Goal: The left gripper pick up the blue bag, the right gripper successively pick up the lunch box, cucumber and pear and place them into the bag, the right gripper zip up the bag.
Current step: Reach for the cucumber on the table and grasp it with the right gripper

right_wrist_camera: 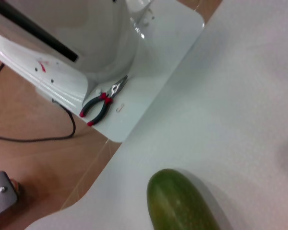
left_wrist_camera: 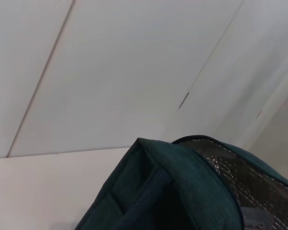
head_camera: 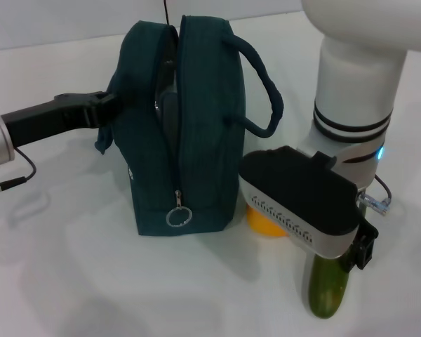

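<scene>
While the left gripper (head_camera: 111,104) at nine o'clock pinches the blue bag's (head_camera: 196,140) side, holding it upright and unzipped, the pear (head_camera: 263,223) and cucumber (head_camera: 328,288) lie outside at four o'clock beneath the right gripper (head_camera: 358,254); whether its fingers are apart I cannot tell. Packing and zipping remain.

A white tabletop (head_camera: 70,281) spreads beneath everything. In the right wrist view, a pair of pliers (right_wrist_camera: 102,101) with dark green and red handles lies on a pale base plate (right_wrist_camera: 153,62), well away from the gripper. A black cable (right_wrist_camera: 48,136) curls over the brown floor (right_wrist_camera: 19,158) beside it.
</scene>
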`<state>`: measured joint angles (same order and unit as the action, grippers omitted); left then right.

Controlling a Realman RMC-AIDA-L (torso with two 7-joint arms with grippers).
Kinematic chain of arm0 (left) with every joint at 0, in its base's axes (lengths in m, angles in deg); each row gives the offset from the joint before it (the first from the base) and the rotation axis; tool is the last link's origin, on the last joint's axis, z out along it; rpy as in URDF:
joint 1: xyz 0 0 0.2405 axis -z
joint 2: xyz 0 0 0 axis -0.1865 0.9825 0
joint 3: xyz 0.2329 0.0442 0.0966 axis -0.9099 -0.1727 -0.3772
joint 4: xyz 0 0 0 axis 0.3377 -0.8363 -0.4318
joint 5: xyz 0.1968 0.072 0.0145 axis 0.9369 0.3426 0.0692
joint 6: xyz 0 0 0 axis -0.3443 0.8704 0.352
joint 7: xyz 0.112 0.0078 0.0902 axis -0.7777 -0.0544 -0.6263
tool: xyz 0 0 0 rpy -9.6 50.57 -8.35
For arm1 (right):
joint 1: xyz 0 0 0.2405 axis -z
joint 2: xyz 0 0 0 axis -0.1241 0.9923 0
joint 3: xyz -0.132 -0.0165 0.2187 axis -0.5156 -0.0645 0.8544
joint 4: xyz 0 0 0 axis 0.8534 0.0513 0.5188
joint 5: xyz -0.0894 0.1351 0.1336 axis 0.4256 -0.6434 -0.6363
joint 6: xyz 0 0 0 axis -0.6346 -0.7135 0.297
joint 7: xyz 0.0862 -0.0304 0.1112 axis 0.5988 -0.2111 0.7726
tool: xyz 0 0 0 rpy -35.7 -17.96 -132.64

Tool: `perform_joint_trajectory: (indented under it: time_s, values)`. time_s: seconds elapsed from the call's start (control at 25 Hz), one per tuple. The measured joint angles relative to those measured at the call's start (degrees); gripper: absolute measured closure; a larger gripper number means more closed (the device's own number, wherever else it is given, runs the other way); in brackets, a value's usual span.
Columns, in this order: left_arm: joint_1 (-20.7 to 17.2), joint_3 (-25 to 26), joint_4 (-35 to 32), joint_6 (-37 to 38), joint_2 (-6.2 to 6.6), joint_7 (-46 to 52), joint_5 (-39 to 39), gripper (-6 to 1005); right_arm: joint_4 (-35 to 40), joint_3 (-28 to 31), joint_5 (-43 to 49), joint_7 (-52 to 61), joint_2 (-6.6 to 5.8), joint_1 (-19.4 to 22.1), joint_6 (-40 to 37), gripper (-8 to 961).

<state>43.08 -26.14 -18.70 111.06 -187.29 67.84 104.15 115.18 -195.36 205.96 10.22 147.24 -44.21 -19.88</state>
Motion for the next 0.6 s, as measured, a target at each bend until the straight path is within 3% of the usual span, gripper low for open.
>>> perform_joint_trajectory:
  time_s: [0.6]
  values:
    - [-0.4, 1.2, 0.0, 0.0, 0.12, 0.0, 0.0, 945, 0.5, -2.7, 0.3, -0.1, 0.09, 0.6, 0.5, 256]
